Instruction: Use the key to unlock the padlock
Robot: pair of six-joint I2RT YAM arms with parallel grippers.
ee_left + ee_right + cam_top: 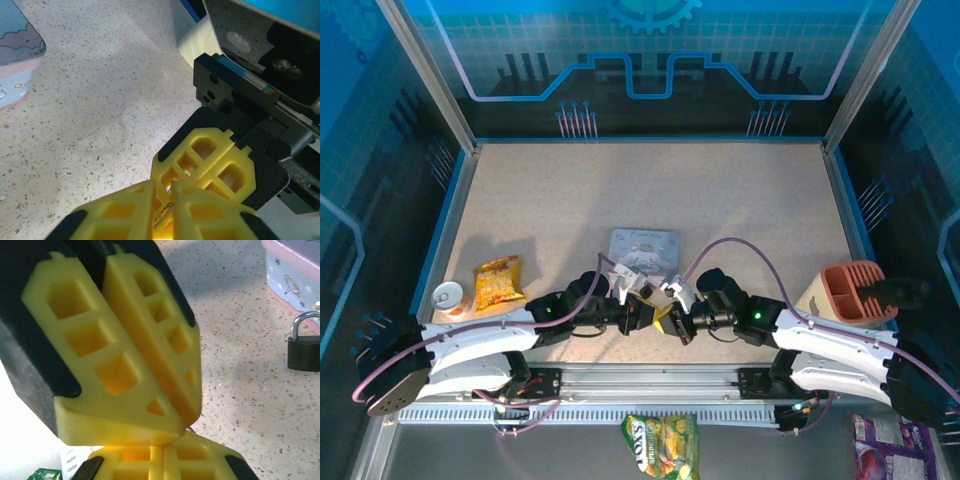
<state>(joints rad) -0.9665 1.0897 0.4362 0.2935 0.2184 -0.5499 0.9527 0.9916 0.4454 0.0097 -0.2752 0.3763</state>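
near: left gripper [164,200] pinches the thin key [166,214], ready to use it; right gripper [175,420] is squeezed tight, tip to tip with left, maybe handing it over | far: padlock [304,352] lies on table [240,390] just beside tin [295,275], not touched

Both arms lie low, stretched inward from their bases, and meet nose to nose in the middle. The left gripper [653,314] has its yellow fingers [120,212] pressed nearly together, tips right up against the right gripper [675,322]. Its fingers [125,340] are clamped flat together and tilted down onto them, the two pairs crossing at an angle.
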